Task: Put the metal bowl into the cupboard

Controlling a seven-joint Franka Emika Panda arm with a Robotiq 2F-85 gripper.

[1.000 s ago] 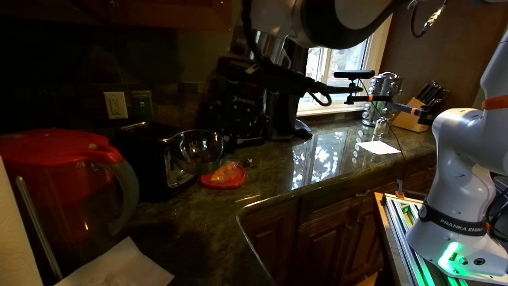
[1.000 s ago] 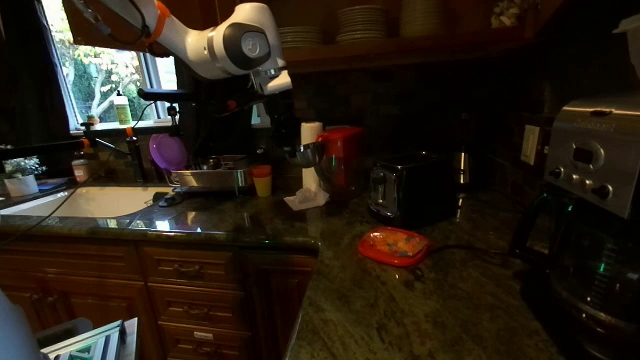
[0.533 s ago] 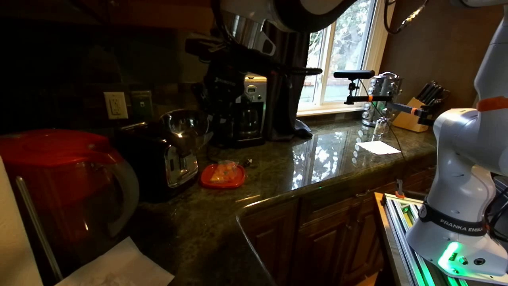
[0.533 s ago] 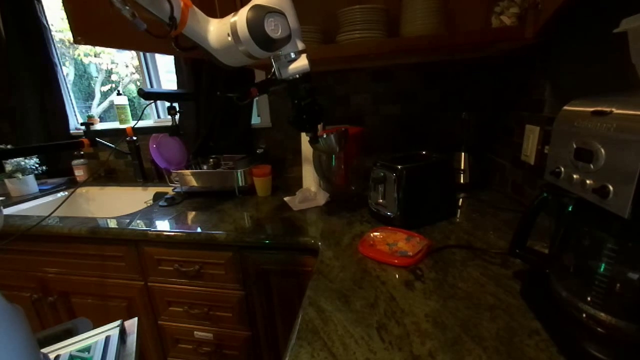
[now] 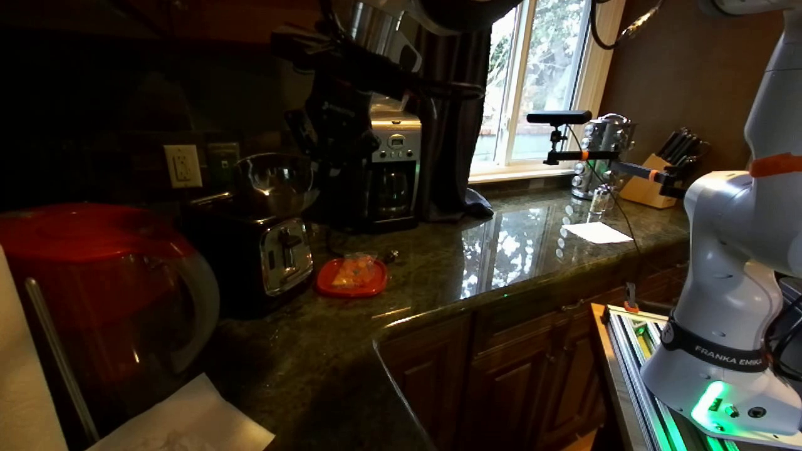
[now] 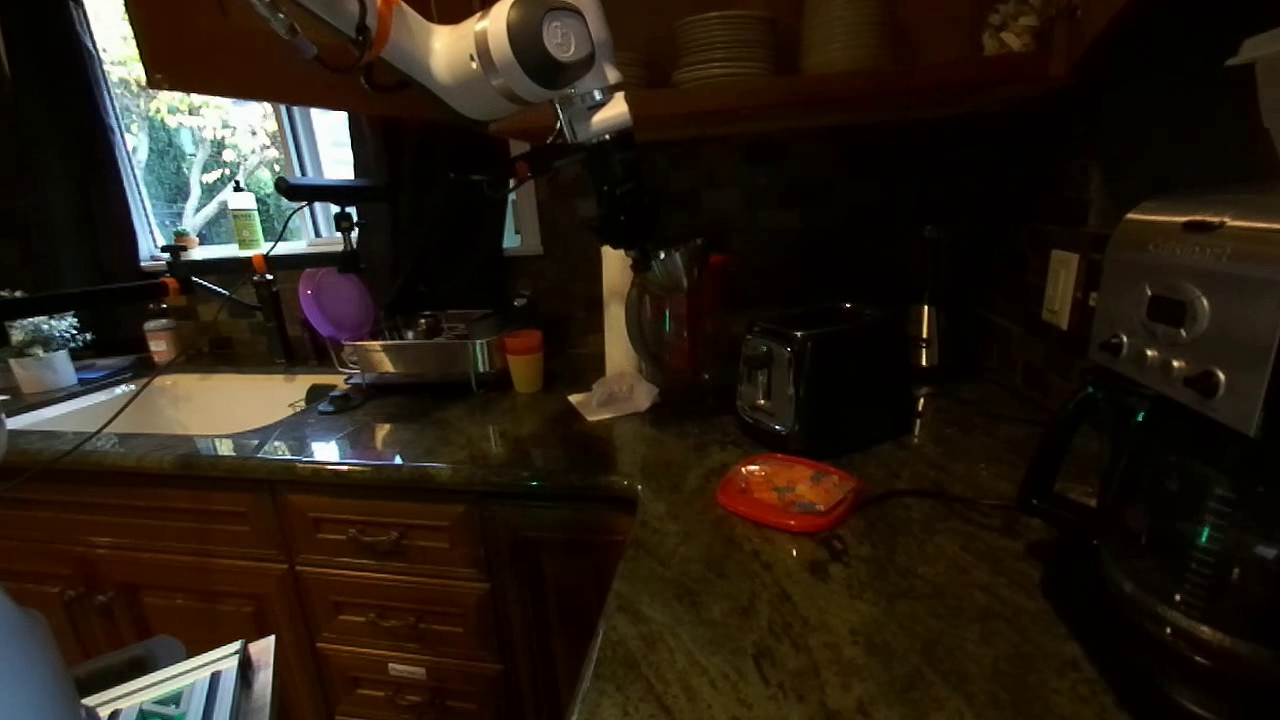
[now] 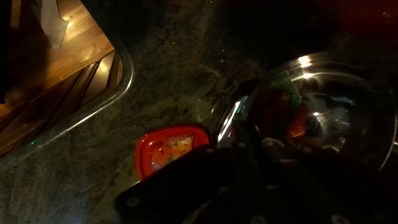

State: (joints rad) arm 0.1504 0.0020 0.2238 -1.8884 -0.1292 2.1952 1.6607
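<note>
Metal bowl (image 5: 276, 180), rim pinched in the gripper (image 6: 638, 261).
It hangs tilted just below the gripper, above the counter (image 6: 720, 610).

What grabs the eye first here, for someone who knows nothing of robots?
Probably the big white robot arm, reaching in over the dim counter and holding a shiny metal bowl up in the air. Next, its green-glowing base and a bright window in the far wall. A vivid red dish sits on the counter near the toaster.
</note>
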